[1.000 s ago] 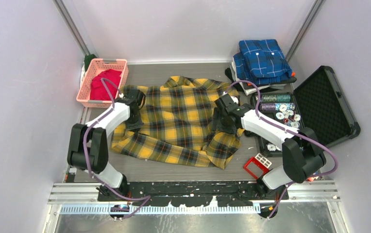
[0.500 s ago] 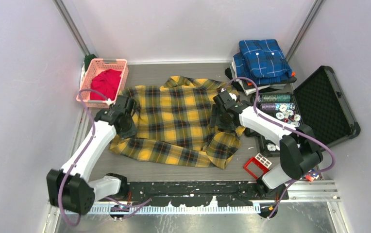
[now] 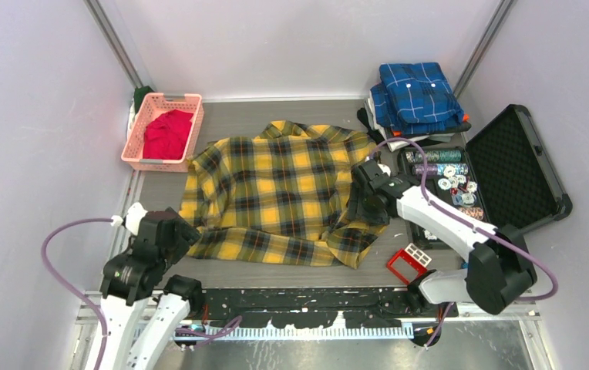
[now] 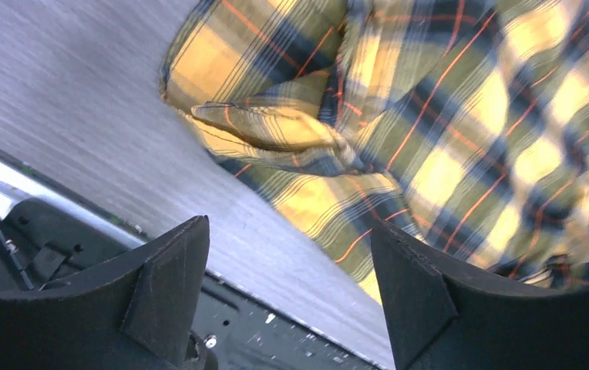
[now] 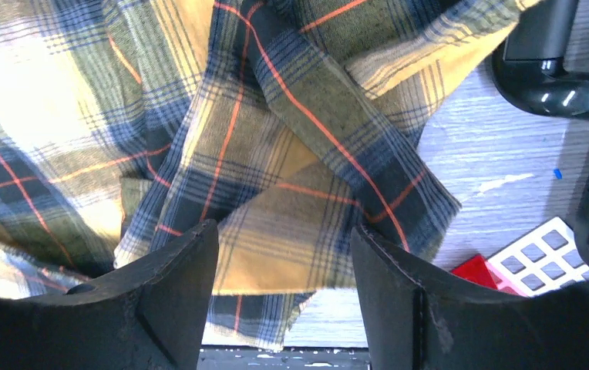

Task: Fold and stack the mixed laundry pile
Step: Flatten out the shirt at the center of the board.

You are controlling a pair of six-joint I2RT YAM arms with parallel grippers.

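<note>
Yellow-and-black plaid shirt [image 3: 276, 193] lay spread on the grey counter [image 3: 291, 116] in the overhead view, between the two arms. At its near left hem corner, just beside the cloth, were the left fingers [image 3: 186, 235]. Over its rumpled right sleeve hung the right fingers [image 3: 362, 210]. Far beyond the left fingers stood a pink basket [image 3: 139, 146] holding the red T-shirt [image 3: 166, 132]. Beyond the right fingers a folded blue plaid shirt [image 3: 419, 94] topped a stack of clothes. To their right an open black case [image 3: 519, 166] sat beside a tray of spools and chips [image 3: 439, 166]. On their near side a small red-and-white box [image 3: 408, 262] sat close to the sleeve's end.

From the left wrist, the fingers stood wide apart with nothing between them. The shirt's folded hem corner [image 4: 276, 131] lay ahead of them on bare counter, apart from both tips.

From the right wrist, the fingers were spread wide and empty above crossed folds of sleeve [image 5: 307, 116]. The red-and-white box [image 5: 523, 254] showed just right of the right-hand finger, and a glossy black part lay ahead on that side.
</note>
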